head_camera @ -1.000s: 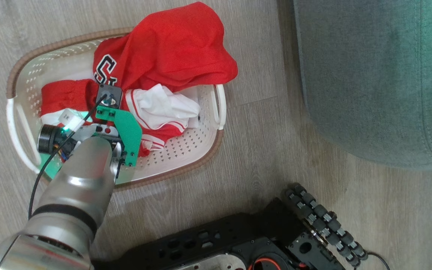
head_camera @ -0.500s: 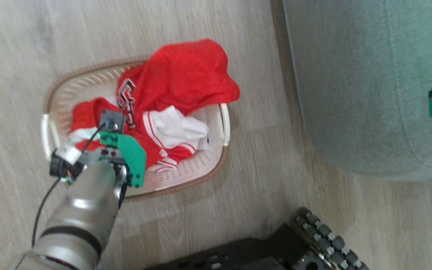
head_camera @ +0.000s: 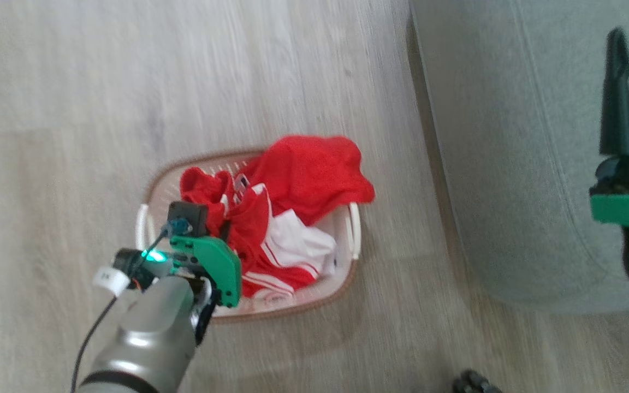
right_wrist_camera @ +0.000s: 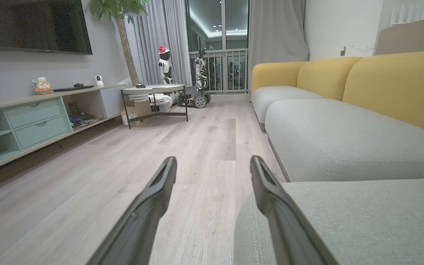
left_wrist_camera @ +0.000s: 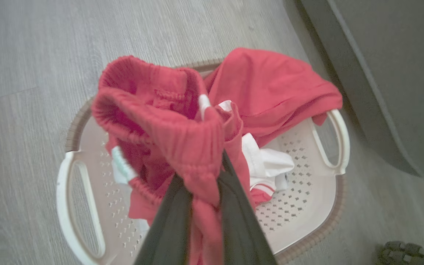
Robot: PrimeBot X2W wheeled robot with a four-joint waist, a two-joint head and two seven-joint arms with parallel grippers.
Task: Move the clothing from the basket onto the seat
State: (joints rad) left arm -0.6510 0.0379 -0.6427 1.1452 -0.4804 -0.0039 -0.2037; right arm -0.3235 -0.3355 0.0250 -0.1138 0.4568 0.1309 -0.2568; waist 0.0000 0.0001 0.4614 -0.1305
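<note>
**A:** Looking at the left gripper: jaws pinched tight on a bunched red waistband of the clothing, raised above the basket. The other red pieces lie in the basket, one draped over its rim.

**B:** And the right gripper?

**A:** Jaws spread, holding nothing, over the seat edge. Basket's on the floor near the seat.
</note>
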